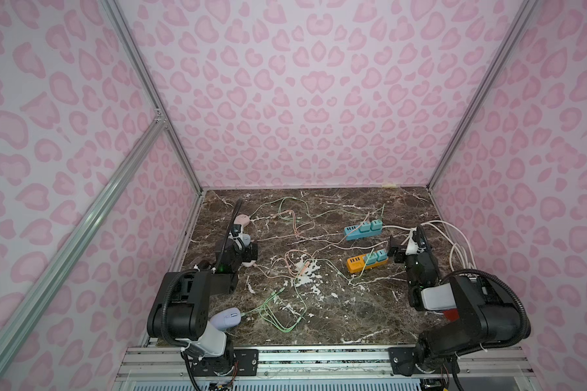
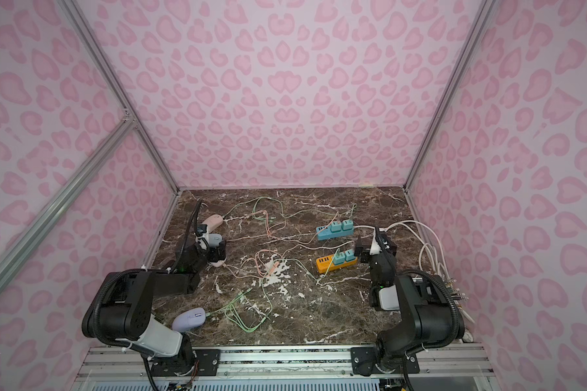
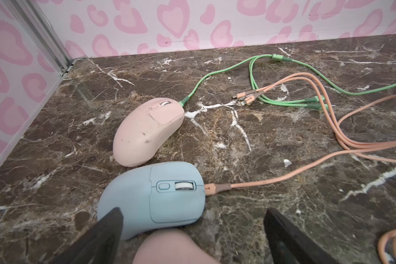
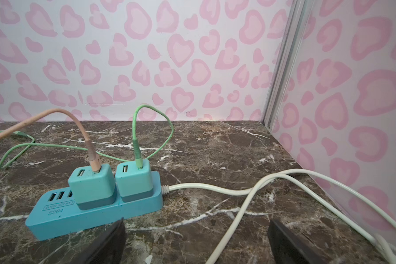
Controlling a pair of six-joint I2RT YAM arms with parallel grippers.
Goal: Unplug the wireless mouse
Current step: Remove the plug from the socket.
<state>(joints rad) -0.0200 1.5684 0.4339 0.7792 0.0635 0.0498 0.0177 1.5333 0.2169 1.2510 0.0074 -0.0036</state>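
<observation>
Several wireless mice lie on the marble table. In the left wrist view a pink mouse (image 3: pixel 146 132) has a green cable (image 3: pixel 215 73) plugged into its front. A blue mouse (image 3: pixel 151 198) beside it has a peach cable (image 3: pixel 261 180) plugged in. Part of a third, pink mouse (image 3: pixel 169 249) shows below the jaws. My left gripper (image 3: pixel 192 213) is open, one finger over the blue mouse's back and the other beyond its front. A lavender mouse (image 1: pixel 226 318) with a green cable sits near the front. My right gripper (image 4: pixel 197 222) is open and holds nothing.
A blue power strip (image 4: pixel 94 212) with two teal chargers lies just beside my right gripper. An orange power strip (image 1: pixel 366 262) sits nearer the front. White cords (image 1: pixel 454 243) run along the right wall. Loose peach and green cables (image 1: pixel 299 267) sprawl across the middle.
</observation>
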